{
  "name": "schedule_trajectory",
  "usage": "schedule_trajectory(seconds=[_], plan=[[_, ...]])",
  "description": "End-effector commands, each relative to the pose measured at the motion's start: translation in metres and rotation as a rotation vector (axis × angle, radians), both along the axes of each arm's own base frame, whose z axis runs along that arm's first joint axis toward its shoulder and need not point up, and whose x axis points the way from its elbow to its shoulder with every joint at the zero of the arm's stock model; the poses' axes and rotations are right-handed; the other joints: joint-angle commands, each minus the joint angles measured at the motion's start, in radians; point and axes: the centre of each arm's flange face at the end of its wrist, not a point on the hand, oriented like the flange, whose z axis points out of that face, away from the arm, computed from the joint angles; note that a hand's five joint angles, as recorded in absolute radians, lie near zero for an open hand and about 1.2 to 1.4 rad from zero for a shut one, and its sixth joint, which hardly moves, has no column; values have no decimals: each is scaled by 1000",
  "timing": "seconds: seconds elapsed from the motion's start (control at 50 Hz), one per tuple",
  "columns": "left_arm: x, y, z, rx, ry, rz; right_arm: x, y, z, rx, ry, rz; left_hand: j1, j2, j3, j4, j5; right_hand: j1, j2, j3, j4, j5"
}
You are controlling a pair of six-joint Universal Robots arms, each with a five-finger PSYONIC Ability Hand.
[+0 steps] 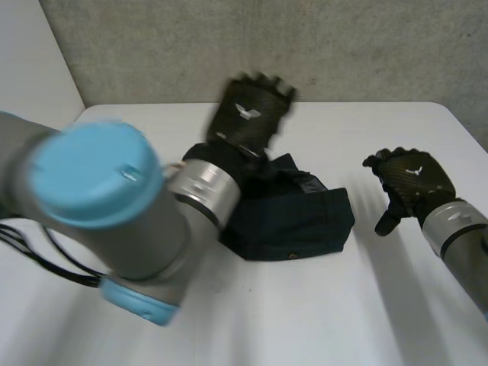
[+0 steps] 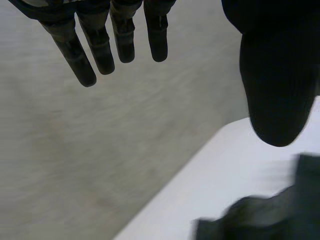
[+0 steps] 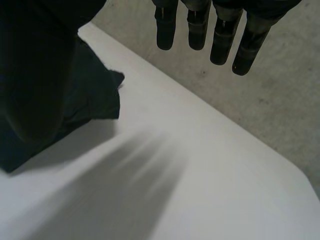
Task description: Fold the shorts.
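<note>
Left hand (image 1: 248, 114) and right hand (image 1: 412, 179) both open, fingers straight, holding nothing.
Dark shorts (image 1: 293, 217) in a compact, slightly rumpled bundle at mid desk (image 1: 305, 313), left hand over the far left edge, right hand apart to the right. Seemingly not folded yet; still to be spread flat.

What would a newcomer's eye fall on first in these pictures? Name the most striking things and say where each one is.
A dark, bunched-up pair of shorts lies in the middle of the white table. The left hand hangs open above their far side, holding nothing, while the right hand hovers open to their right, apart from the cloth. The left arm's light-blue cap looms at the head view's near left.
</note>
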Motion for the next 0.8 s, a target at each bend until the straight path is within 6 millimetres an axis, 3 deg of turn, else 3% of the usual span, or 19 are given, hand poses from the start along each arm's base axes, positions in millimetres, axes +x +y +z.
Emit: schedule_trajectory(seconds=[0.02, 0.1, 0.16, 0.32, 0.38, 0.46, 0.48, 0.54, 0.64, 0.8], plan=[[56, -21, 24, 6, 12, 186, 5, 16, 24, 29, -24, 114, -50, -13, -26, -13, -2, -31, -48, -37, -62, -73], [81, -35, 24, 36, 24, 258, 11, 18, 32, 38, -58, 160, -47, -10, -23, -10, 1, -31, -48, -37, -62, -73], [93, -41, 12, 105, 27, 280, 15, 16, 31, 48, -76, 166, -44, -7, -20, -7, 4, -31, -48, -37, -62, -73], [107, -49, -9, 221, 79, 281, 50, -9, -15, 162, -78, 201, -32, 5, -8, 5, 16, -10, -26, -15, -40, -51], [111, -52, -15, 243, 84, 292, 59, -20, -29, 164, -53, 183, -32, 5, -8, 5, 16, 195, 179, 190, 165, 154], [116, -57, -17, 245, 86, 312, 60, -43, -44, 137, -32, 111, -32, 5, -8, 5, 16, 1010, 993, 1004, 979, 968], [117, -58, -19, 249, 84, 316, 58, -49, -42, 109, -27, 84, -32, 5, -8, 5, 16, 1189, 1172, 1183, 1158, 1147], [120, -63, -29, 273, 70, 332, 52, -54, -34, 74, -20, 55, -35, 2, -11, 2, 13, 1190, 1174, 1185, 1160, 1149], [121, -66, -48, 320, 39, 344, 19, -59, -6, -9, 58, 14, -44, -7, -20, -7, 4, 1190, 1174, 1185, 1160, 1149], [118, -74, -70, 367, 5, 350, -30, -58, -12, -21, 330, -6, -44, -7, -20, -7, 4, 1190, 1174, 1185, 1160, 1149]])
